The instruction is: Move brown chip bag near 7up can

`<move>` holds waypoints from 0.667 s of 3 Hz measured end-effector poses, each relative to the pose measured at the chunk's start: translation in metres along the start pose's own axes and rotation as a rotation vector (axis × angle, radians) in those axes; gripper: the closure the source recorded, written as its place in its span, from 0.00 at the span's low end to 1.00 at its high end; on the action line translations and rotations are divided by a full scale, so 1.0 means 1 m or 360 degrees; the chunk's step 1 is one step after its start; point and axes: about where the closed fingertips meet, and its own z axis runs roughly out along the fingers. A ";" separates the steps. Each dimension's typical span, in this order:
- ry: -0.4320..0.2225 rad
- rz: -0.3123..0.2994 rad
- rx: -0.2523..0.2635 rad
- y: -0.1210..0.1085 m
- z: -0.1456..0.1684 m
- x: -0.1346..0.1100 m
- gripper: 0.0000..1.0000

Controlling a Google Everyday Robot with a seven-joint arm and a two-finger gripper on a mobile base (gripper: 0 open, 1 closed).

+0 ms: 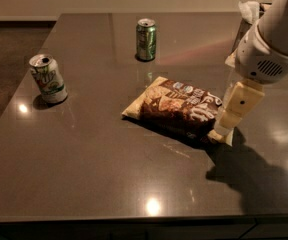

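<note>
The brown chip bag [176,108] lies flat near the middle of the dark table, its pale yellow ends pointing left and right. The 7up can [47,78], whitish with green lettering, stands upright at the table's left side, well apart from the bag. My gripper [227,125] comes down from the upper right on a white arm. Its cream finger [238,107] hangs over the bag's right end, well above it.
A dark green can [146,39] stands upright at the back, behind the bag. A metal holder with white napkins [250,15] sits at the back right, partly behind my arm. The table's front edge [134,219] runs along the bottom.
</note>
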 end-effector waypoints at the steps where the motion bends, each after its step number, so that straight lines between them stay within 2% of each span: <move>1: 0.0005 0.0064 -0.0026 -0.002 0.024 -0.010 0.00; 2: 0.0034 0.0102 -0.0045 0.000 0.046 -0.016 0.00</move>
